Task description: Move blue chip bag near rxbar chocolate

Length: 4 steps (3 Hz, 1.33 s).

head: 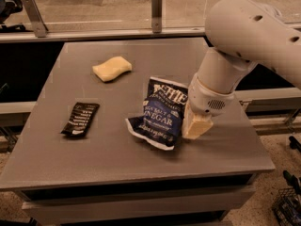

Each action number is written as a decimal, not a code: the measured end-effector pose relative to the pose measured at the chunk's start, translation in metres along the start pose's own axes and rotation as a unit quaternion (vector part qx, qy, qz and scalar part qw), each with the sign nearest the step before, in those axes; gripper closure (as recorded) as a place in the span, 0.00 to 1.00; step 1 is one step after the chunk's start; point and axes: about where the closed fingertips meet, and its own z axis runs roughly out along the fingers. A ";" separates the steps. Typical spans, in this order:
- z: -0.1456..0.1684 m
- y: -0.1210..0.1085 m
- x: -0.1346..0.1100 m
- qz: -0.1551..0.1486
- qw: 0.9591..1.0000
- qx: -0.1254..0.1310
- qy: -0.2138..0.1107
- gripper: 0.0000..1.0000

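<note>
On the grey worktop [117, 168] we find the rxbar chocolate [80, 119] lying flat at the left. The pale yellow sponge [112, 68] lies further back, apart from it. The blue chip bag [162, 113] lies right of centre, well apart from the bar. The hand [195, 126] sits low at the bag's right edge; we cannot tell whether it is open or closed.

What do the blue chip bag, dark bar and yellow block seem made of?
The large crinkly dark-blue chip bag looks like thin plastic film: creases, faint sheen. The small flat black-brown bar has a wrapper that seems similar film, smoother. The pale yellow block looks like matte foam, probably a sponge. The gripper sits at the bag's right edge.
</note>
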 end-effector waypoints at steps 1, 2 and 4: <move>0.000 0.002 -0.005 -0.008 1.000 0.000 -0.005 1.00; -0.004 0.011 -0.032 -0.048 0.999 0.002 -0.009 1.00; -0.008 0.025 -0.068 -0.105 0.994 -0.001 -0.016 1.00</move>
